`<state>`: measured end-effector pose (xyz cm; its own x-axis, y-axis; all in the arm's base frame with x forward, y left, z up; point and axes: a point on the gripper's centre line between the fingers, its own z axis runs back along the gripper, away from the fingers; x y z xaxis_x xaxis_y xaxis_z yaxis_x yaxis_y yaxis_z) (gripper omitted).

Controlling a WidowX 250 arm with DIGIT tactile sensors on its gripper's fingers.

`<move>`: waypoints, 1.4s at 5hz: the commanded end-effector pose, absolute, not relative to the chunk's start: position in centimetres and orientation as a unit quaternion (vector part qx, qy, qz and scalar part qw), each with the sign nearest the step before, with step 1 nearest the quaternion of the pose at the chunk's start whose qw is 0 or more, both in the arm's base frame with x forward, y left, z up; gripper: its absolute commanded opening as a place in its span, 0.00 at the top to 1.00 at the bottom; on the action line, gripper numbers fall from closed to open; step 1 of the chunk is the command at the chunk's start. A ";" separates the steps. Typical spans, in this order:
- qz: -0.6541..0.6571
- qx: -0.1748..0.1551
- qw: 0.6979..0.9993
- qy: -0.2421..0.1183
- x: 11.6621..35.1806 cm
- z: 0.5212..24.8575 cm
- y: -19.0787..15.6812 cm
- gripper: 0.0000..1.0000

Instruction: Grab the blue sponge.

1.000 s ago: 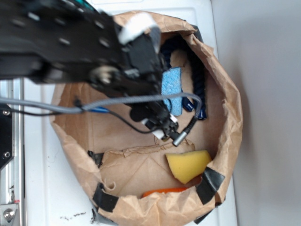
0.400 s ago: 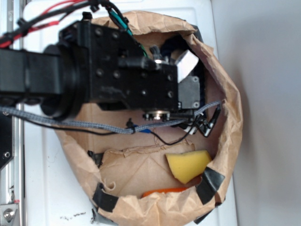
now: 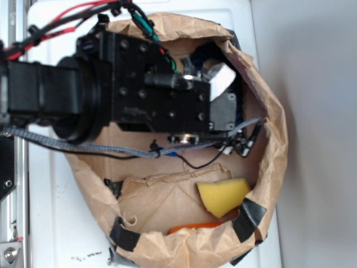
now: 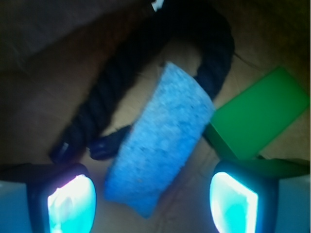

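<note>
Sponge (image 4: 160,141) lying diagonally, pincer (image 4: 153,196) spread

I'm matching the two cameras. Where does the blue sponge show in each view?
Exterior: not visible; the arm hides it inside the paper bag.
Wrist: sponge at centre, lying diagonally between the open gripper fingers, overlapping the dark rope, green block on its right.
Shared landmark: the bag's brown floor.

A white desk (image 3: 50,223) shows around the paper bag in the exterior view, smooth and evenly lit, with small dark scuffs near its lower edge. To the right runs a plain pale grey surface (image 3: 318,134), flat and bare. Down the far left edge, a metal rail (image 3: 12,184) with screw heads catches light.
</note>
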<state>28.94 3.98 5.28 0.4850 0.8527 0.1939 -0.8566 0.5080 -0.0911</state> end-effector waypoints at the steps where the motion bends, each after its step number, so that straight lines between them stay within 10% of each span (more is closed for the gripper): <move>1: 0.538 -0.026 0.834 -0.117 26.6 9.3 8.2 0.00; 4: 0.549 -0.011 0.815 -0.184 28.8 6.5 5.6 0.00; 7: 0.550 -0.002 0.819 -0.164 30.1 6.5 3.7 0.00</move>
